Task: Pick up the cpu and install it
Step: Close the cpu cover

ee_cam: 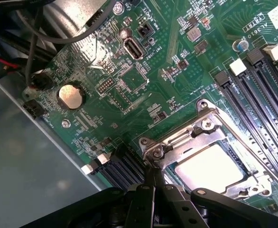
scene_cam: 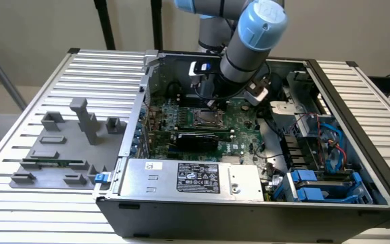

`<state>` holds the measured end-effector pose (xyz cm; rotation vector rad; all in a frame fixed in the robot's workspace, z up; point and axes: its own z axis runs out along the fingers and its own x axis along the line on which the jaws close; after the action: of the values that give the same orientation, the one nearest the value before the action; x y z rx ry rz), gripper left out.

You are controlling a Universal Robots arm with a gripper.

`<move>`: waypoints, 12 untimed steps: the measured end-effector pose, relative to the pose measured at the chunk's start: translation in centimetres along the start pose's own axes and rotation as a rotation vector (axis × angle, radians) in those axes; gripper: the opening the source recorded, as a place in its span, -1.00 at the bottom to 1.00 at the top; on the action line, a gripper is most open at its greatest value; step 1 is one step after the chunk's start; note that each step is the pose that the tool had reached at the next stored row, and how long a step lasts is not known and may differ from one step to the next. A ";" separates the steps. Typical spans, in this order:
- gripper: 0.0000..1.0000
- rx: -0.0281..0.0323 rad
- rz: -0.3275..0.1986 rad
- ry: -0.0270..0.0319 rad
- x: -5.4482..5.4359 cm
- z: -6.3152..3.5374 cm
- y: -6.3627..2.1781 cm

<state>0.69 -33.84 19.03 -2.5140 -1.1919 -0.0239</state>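
This looks like a robotics lab or test workshop: an opened computer case (scene_cam: 249, 203) sits on a ribbed aluminium bench (scene_cam: 100, 76), its green motherboard (ee_cam: 143, 80) exposed, beside grey printed part holders (scene_cam: 66, 147), under an industrial robot arm (scene_cam: 249, 40).

cpu (ee_cam: 210, 166) | look: flat square chip, pale silvery glossy top | pose: lying flat, face up | place: seated inside the metal-framed socket (ee_cam: 203, 142) on the green motherboard, frame around it; in exterior view (scene_cam: 204, 118) near board centre
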 end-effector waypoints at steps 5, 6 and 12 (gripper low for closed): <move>-0.79 0.0170 -0.003 0.0152 0.0 0.00 0.14; -0.79 0.0185 -0.003 0.0145 0.0 -0.05 0.13; -0.79 0.0287 0.001 0.0070 -0.1 -0.74 0.05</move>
<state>0.78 -34.17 19.69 -2.4880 -1.1793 -0.0151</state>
